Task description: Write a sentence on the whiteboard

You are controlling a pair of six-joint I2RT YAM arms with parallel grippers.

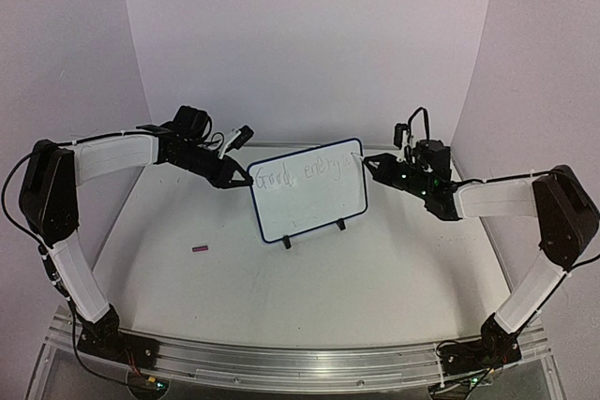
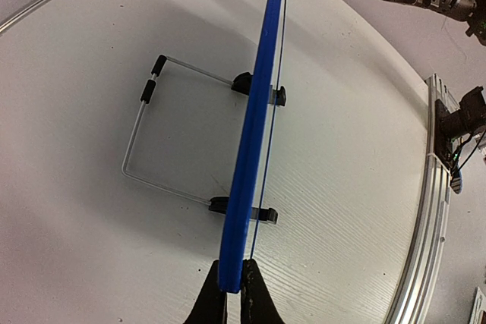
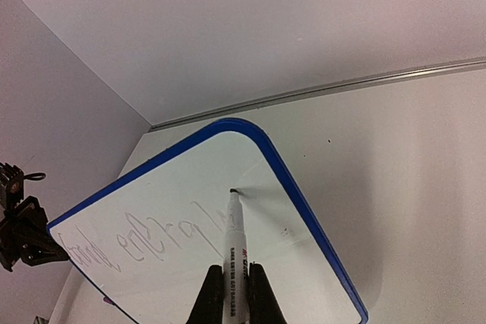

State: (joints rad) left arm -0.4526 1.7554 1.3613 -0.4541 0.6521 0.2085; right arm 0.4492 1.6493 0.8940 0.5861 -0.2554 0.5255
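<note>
The whiteboard (image 1: pixel 314 203) stands upright on two black feet mid-table, its blue frame edge-on in the left wrist view (image 2: pixel 254 111). My left gripper (image 1: pixel 240 178) is shut on the board's left edge, the fingertips (image 2: pixel 230 287) pinching the frame. The sentence (image 1: pixel 306 171) runs along the top as faint handwriting reading roughly "Good energy", also visible right way up in the right wrist view (image 3: pixel 144 237). My right gripper (image 3: pixel 235 282) is shut on a white marker (image 3: pixel 234 237) whose dark tip touches the board (image 3: pixel 304 278) just past the last letter, near the upper right corner (image 1: pixel 360 158).
A small reddish cap-like piece (image 1: pixel 200 248) lies on the table left of the board. A wire stand (image 2: pixel 140 138) props the board from behind. An aluminium rail (image 1: pixel 300 362) runs along the near edge. Curved white walls enclose the back and sides.
</note>
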